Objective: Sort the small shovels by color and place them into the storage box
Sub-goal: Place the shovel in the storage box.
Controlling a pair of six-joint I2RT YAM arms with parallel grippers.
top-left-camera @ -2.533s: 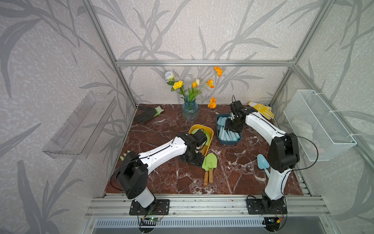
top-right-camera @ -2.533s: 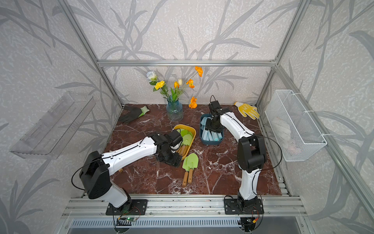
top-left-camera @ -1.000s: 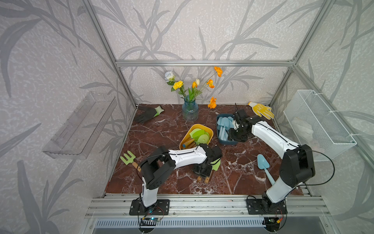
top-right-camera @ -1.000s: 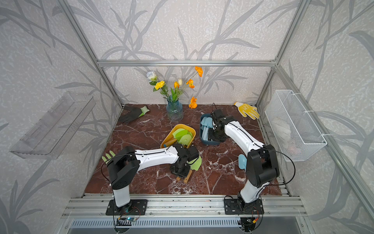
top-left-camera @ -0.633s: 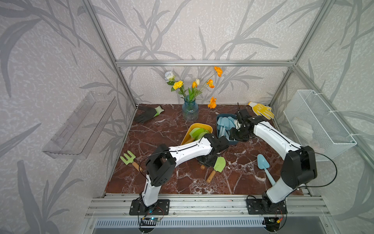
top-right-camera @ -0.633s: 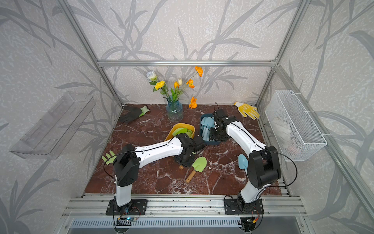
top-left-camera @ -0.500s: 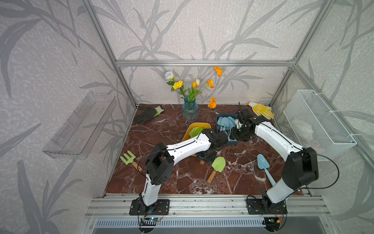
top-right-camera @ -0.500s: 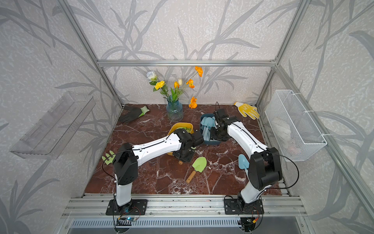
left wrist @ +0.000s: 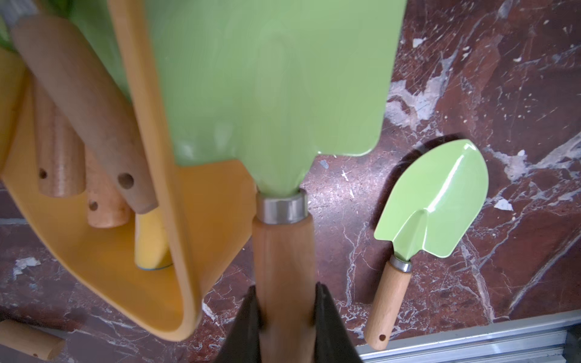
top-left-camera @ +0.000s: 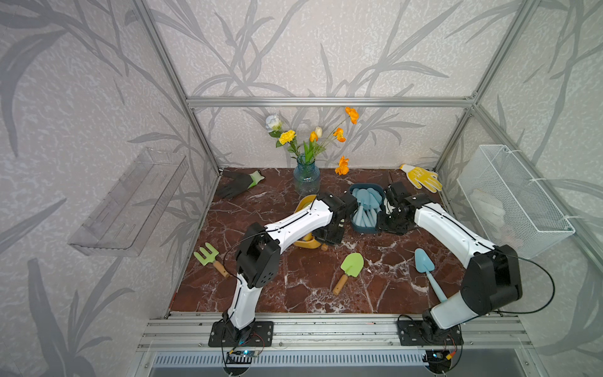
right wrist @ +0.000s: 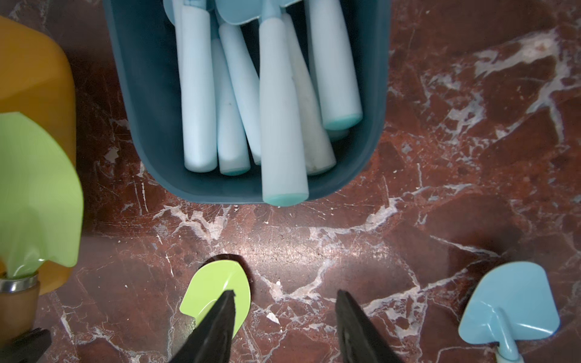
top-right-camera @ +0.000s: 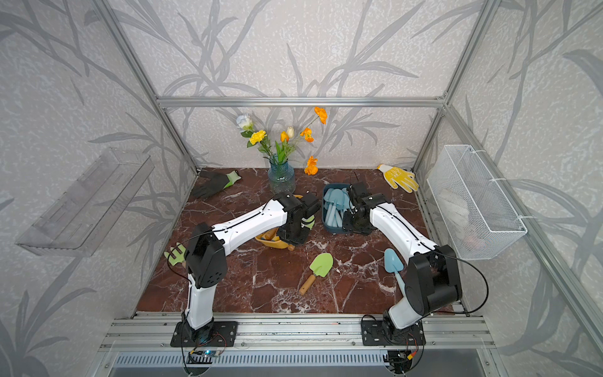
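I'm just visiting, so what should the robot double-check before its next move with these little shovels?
1. Left gripper grip on held green shovel: ok, shut on its wooden handle.
2. Yellow box matches it: ok, holds wooden-handled green shovels.
3. Right gripper free: ok, open and empty.
4. Blue box sorted: ok, only pale blue shovels visible.
5. All shovels boxed: not ok, loose green shovel and loose blue shovel lie outside.
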